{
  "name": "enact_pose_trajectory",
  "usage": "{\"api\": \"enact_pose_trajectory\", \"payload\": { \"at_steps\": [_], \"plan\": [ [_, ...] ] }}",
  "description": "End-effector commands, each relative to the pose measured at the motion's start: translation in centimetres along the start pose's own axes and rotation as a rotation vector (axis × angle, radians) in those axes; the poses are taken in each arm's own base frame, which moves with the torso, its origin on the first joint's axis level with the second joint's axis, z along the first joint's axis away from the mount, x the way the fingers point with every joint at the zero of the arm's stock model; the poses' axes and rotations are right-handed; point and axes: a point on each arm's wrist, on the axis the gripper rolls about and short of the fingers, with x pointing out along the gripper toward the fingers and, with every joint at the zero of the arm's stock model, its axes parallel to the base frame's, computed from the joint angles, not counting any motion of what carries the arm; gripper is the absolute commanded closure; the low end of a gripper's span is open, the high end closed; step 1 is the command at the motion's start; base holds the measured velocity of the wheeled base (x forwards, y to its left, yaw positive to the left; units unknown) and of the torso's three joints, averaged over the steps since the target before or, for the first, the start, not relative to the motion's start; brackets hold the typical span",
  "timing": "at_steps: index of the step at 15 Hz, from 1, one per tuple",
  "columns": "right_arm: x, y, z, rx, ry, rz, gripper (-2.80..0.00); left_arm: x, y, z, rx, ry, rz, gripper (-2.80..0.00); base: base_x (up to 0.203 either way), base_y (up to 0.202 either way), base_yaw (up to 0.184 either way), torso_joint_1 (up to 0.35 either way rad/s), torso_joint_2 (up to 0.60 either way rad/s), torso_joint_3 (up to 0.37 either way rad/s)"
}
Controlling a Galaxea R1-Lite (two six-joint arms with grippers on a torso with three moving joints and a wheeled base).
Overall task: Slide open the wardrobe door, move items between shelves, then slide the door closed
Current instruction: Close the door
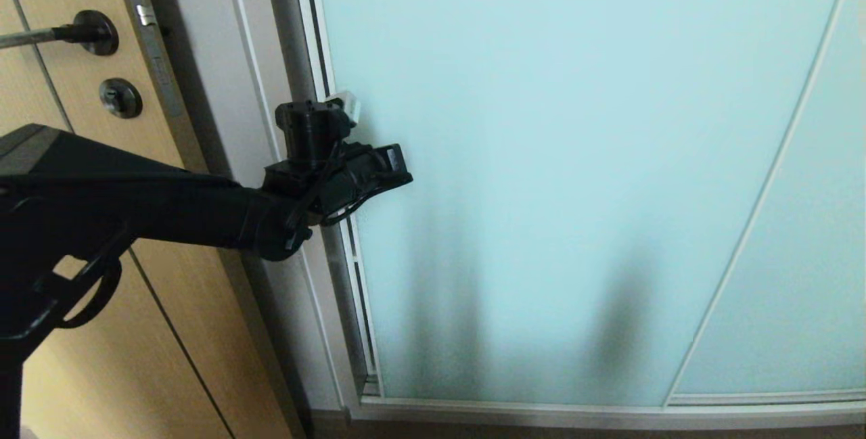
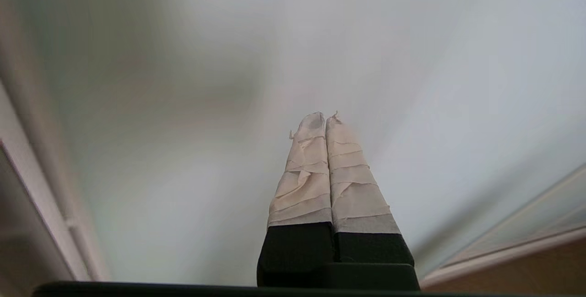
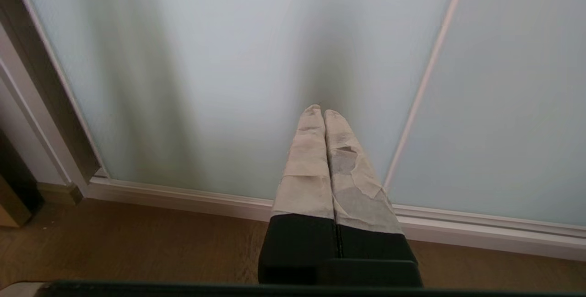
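Fingers pressed together, empty, the left gripper sits at the left frame edge of the sliding wardrobe door, which is almost closed. Frosted glass looks heavy, slick and fragile, so push on the stiff metal frame, not the pane.

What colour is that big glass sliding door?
The sliding wardrobe door is frosted pale blue-green, framed in silver-white; clearest in the head view.

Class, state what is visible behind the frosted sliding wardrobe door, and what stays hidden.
Through the almost closed sliding wardrobe door only two dark, blurred vertical shapes show. What they are, and any shelves or items, stay hidden by the frosted glass.
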Motion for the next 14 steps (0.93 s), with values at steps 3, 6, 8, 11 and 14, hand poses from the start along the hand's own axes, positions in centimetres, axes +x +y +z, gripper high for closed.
{"api": "enact_pose_trajectory", "payload": {
  "at_steps": [3, 6, 8, 11, 14],
  "plan": [
    [0.0, 0.0, 0.0, -0.001, -0.002, 0.001, 0.0, 2.6, 0.8, -1.4, -0.003, -0.004, 0.01, 0.0, 0.0, 0.0, 0.0, 0.0, 0.0, 0.0],
    [0.0, 0.0, 0.0, -0.001, -0.002, 0.001, 0.0, 3.2, 1.9, -1.9, -0.003, -0.002, 0.037, 0.0, 0.0, 0.0, 0.0, 0.0, 0.0, 0.0],
    [0.0, 0.0, 0.0, -0.001, -0.002, 0.001, 0.0, 3.4, 2.7, -2.2, -0.002, -0.001, 0.053, 0.0, 0.0, 0.0, 0.0, 0.0, 0.0, 0.0],
    [0.0, 0.0, 0.0, -0.001, -0.002, 0.001, 0.0, 3.3, 3.8, -2.0, -0.003, -0.005, 0.078, 0.0, 0.0, 0.0, 0.0, 0.0, 0.0, 0.0],
    [0.0, 0.0, 0.0, -0.001, -0.002, 0.001, 0.0, 3.2, 3.9, -2.1, -0.004, -0.001, 0.081, 0.0, 0.0, 0.0, 0.0, 0.0, 0.0, 0.0]
  ]
}}
